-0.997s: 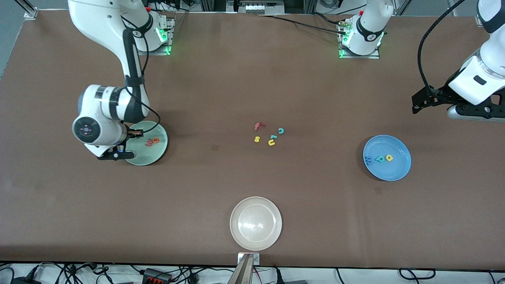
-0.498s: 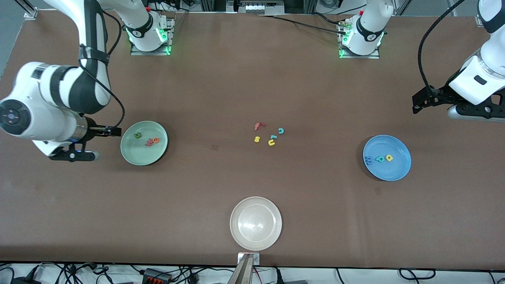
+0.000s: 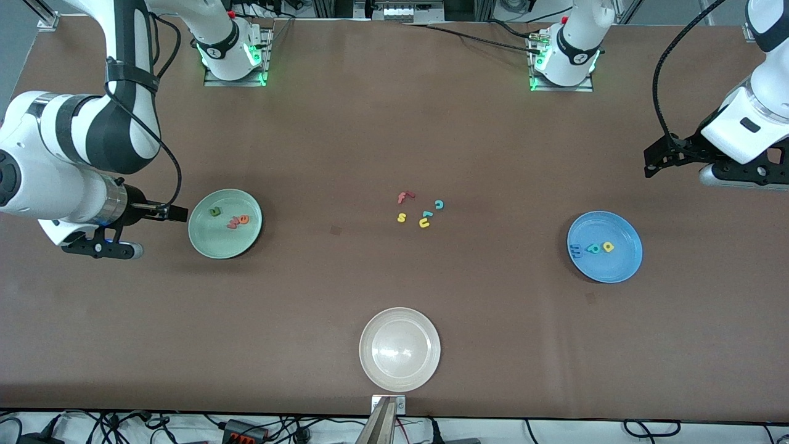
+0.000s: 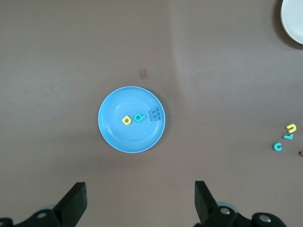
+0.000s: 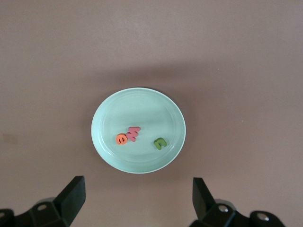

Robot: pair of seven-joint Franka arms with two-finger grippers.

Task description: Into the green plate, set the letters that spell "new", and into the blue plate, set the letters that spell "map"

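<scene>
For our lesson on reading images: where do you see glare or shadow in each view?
Front view: a bright glare patch on the whitish plate, and a dark shadow beside the green plate. Right wrist view: a soft shadow rings the green plate. Left wrist view: uneven light, with a faint shadow around the blue plate and a darker one beside the whitish plate.

From the front you look down across the whole table (image 3: 394, 123). Each wrist camera looks straight down past its own open pincer: left onto the blue plate (image 4: 113, 137), right onto the green plate (image 5: 109, 151); both plates show in the front view too.
</scene>
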